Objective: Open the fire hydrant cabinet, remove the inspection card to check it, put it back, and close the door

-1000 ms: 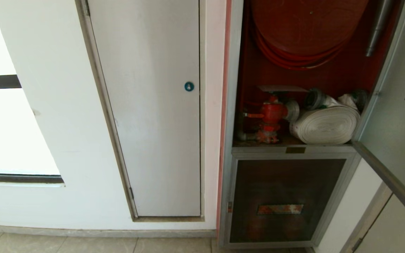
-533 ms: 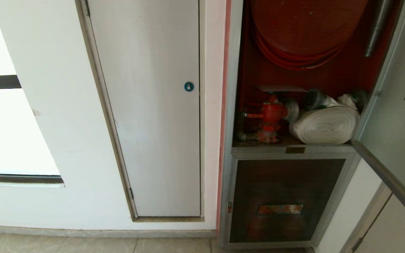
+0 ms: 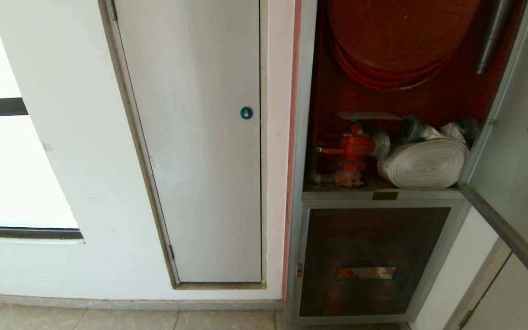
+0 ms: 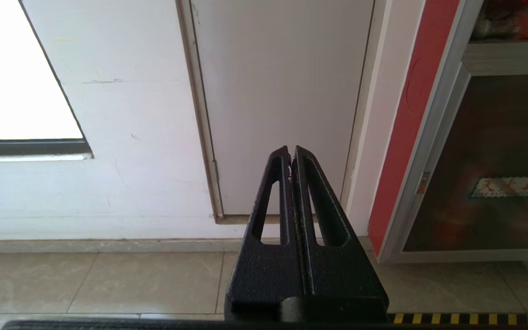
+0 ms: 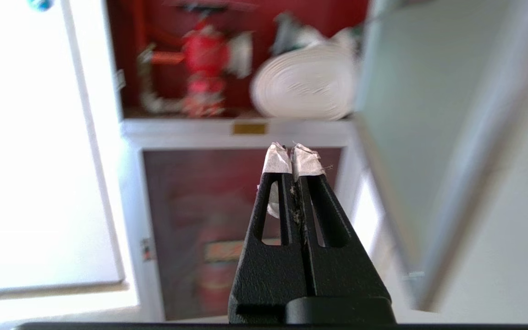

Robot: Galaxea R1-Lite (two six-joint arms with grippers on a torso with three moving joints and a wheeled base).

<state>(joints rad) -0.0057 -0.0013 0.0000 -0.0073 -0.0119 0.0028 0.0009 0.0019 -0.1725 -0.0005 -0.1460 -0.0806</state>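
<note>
Fire hydrant cabinet (image 3: 307, 91) already open, with the door (image 3: 516, 151) swung out wide on the right. Inside: red hose reel (image 3: 401, 32) high up, red valve (image 3: 354, 146) at the left end of the shelf (image 3: 346, 196), white rolled hose (image 3: 424, 162) filling the right end.

Inspection card (image 3: 368, 115) lying flat on top of the valve, seen nearly edge-on as a thin pale sheet, its right end jutting toward the hose coupling. Not yet taken out.

Right hand (image 5: 291, 151) shut tight and empty, taped fingertips pressed together, aimed at the cabinet front below the shelf and well short of the card. Left hand (image 4: 291, 153) also closed on nothing, low and parked, facing the plain white panel (image 4: 282, 91) beside the cabinet.

Likely very light, thin and floppy, easy to crease or to slide off the valve if nudged. Best pinched at the free overhanging edge, level with the sheet, after spreading the fingers. Gentle squeeze, slow straight pull outward, clear of the valve handle.
</note>
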